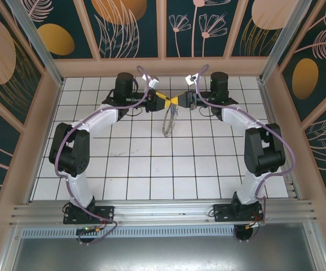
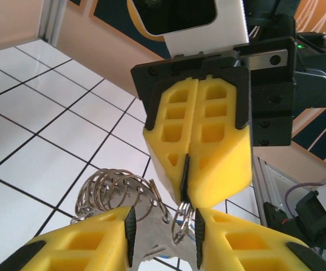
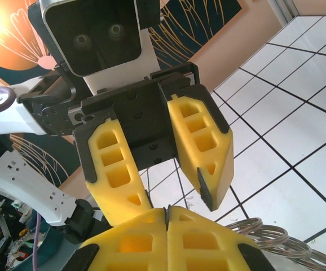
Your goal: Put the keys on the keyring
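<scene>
Left gripper (image 2: 163, 219): jaws spread, the yellow fingers well apart, with flat silvery pieces of the bunch lying in the gap between them.
Keyring (image 2: 118, 192): thin silvery split rings fanned in overlapping coils, just left of the gap between the left jaws; from above, it hangs as a slim loop below where the two pairs of jaws meet.
Right gripper (image 2: 185, 199): jaws pressed together, pointing sideways at the left jaws' gap, pinching a ring of the keyring at their tips.
White tiled tabletop (image 2: 50, 130): beneath and beyond both pairs of jaws.
</scene>
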Available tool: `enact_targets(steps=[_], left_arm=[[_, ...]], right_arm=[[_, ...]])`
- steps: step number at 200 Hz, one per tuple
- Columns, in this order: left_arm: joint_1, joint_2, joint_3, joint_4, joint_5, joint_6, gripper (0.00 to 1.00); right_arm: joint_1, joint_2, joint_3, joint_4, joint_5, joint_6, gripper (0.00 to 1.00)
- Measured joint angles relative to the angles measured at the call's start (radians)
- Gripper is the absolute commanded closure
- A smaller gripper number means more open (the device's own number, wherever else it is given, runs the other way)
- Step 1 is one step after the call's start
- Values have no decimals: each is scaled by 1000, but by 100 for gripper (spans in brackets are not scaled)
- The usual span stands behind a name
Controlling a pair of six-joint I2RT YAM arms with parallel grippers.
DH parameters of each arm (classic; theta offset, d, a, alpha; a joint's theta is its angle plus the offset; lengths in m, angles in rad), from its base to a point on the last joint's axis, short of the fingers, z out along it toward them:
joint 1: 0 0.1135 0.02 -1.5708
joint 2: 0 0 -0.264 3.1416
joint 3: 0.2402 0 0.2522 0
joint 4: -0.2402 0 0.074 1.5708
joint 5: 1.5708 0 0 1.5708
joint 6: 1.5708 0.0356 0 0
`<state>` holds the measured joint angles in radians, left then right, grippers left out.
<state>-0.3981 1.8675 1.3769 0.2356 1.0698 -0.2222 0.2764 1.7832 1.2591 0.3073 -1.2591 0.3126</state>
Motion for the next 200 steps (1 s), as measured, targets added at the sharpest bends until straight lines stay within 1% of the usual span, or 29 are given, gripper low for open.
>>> enact_targets(steps=[37,90,108,140,200], left_arm=[[0,0,0,77,49,-53,72],[3,0,-13,129,78,-86,72],[4,0,-27,135,84,-92,74],[4,0,-44,153,95,-102,76],[4,1,-52,221,98,-158,76]], right_arm=[[0,0,0,11,0,9,100],[0,0,0,68,-6,45,100],[0,0,-1,80,-6,57,100],[0,0,-2,103,-7,70,100],[0,0,-3,131,-7,90,100]])
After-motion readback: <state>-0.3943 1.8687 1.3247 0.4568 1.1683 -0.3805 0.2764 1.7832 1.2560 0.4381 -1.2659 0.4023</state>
